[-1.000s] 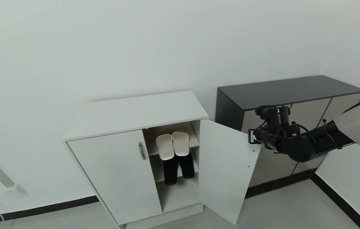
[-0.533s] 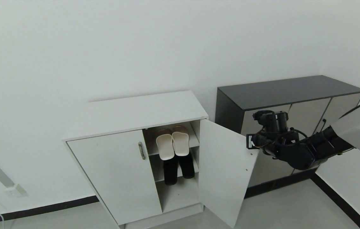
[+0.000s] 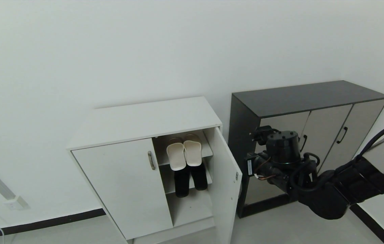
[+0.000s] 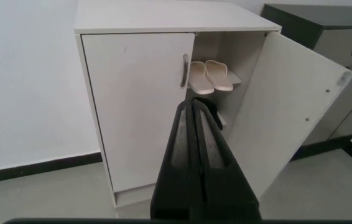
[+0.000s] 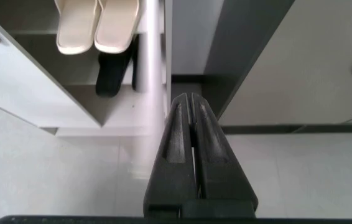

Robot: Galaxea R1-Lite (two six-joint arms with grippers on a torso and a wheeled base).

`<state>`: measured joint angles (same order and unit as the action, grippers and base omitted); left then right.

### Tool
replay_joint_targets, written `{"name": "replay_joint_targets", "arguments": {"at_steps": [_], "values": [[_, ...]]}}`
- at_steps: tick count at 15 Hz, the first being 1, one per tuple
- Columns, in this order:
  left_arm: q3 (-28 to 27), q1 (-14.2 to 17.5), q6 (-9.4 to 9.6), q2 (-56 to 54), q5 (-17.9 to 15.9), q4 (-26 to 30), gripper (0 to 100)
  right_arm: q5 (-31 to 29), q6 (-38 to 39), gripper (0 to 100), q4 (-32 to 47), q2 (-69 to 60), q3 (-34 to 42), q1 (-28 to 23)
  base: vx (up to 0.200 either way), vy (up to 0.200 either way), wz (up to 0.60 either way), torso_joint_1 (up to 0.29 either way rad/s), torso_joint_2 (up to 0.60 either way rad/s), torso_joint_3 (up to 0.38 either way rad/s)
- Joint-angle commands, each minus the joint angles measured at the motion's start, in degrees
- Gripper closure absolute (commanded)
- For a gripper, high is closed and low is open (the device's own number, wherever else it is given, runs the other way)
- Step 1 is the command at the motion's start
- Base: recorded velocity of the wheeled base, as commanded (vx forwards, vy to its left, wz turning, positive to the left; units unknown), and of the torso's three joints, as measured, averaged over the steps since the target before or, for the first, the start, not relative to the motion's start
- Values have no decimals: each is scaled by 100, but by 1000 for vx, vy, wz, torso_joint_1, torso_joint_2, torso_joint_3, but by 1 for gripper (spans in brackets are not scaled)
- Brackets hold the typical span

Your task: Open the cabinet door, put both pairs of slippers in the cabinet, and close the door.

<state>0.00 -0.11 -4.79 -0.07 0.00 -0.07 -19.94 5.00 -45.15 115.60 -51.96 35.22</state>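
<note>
step: closing the door, by my reading; both pairs are already inside
slippers: cream pair (image 3: 184, 154) on upper shelf (image 3: 208, 145); black pair (image 3: 190, 181) at its 6 o'clock, one shelf down
door: right door (image 3: 226, 183) of white cabinet (image 3: 144, 118) stands ajar
right end effector (image 5: 191, 102): fingers pressed together, holding nothing; at the door's 3 o'clock, just beside its outer face; contact not discernible
left end effector (image 4: 193, 107): fingers together, empty, well apart from the cabinet front
next: push the outer face toward 9 o'clock until flush with left door (image 3: 124, 189)

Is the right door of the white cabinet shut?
No, ajar. The right door stands angled out from the white cabinet, with the white slippers and black slippers visible on their shelves through the gap.
</note>
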Motion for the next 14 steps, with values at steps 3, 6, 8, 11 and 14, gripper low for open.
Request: {"name": "replay_joint_targets", "arguments": {"at_steps": [3, 6, 8, 11, 14], "values": [[0, 2, -4, 7, 0, -1, 100, 96, -350, 100, -450, -117, 388, 46, 0, 0, 0, 0, 0, 0], [0, 2, -4, 7, 0, -1, 100, 105, -350, 100, -626, -91, 406, 134, 0, 0, 0, 0, 0, 0], [0, -7, -4, 7, 0, -1, 100, 96, -394, 100, -653, -82, 432, 152, 0, 0, 0, 0, 0, 0], [0, 2, -4, 7, 0, -1, 100, 96, -421, 100, -793, -3, 458, 240, 0, 0, 400, 2, 3, 2], [0, 2, -4, 7, 0, -1, 100, 114, -403, 100, -802, 41, 450, 249, 0, 0, 600, 1, -1, 2]]}}
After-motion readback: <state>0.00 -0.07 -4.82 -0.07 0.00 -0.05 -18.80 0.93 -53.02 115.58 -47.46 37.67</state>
